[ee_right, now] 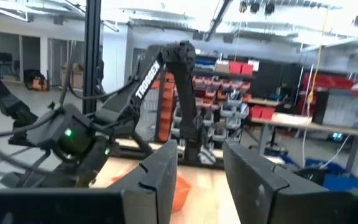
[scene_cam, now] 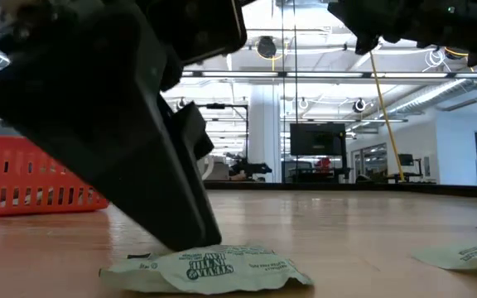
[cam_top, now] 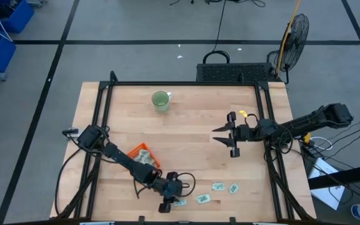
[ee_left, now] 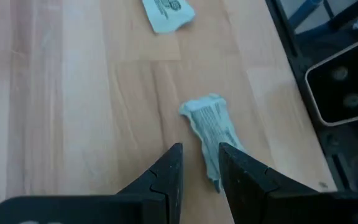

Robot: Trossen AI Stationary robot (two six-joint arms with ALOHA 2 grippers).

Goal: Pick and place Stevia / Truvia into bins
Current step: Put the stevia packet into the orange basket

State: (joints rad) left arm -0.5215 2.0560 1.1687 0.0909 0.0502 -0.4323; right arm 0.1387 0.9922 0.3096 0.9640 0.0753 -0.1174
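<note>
High view first: I see a pale wooden table point(cam_top: 192, 125) inside a black frame, with both of my arms reaching over it. I use the orange tray point(cam_top: 144, 153) as my landmark; it sits toward the near left part of the table, partly covered by the left arm, with at least one sachet lying inside it.

My left gripper point(cam_top: 169, 201) is just past the tray toward the near edge, down at the tabletop. In the left wrist view its two dark fingers point(ee_left: 169, 174) stand slightly apart, with a crumpled green-and-white sachet point(ee_left: 211, 134) lying flat on the wood, one end between the tips and leaning against one finger. The sachet is not lifted and I cannot tell that it is gripped. The low view shows a finger planted right on the edge of that sachet point(scene_cam: 209, 269), the tray point(scene_cam: 31, 178) behind it.

Another sachet point(ee_left: 166, 12) lies further along the table from the tray. From above I count three loose sachets point(cam_top: 203, 199) to the right of the left gripper, all well clear of the tray.

My right gripper point(cam_top: 230, 135) waits above the table, far right of the tray, fingers point(ee_right: 160, 171) parted and holding nothing. A light-green cup point(cam_top: 160, 100) stands behind the tray toward the far edge.
</note>
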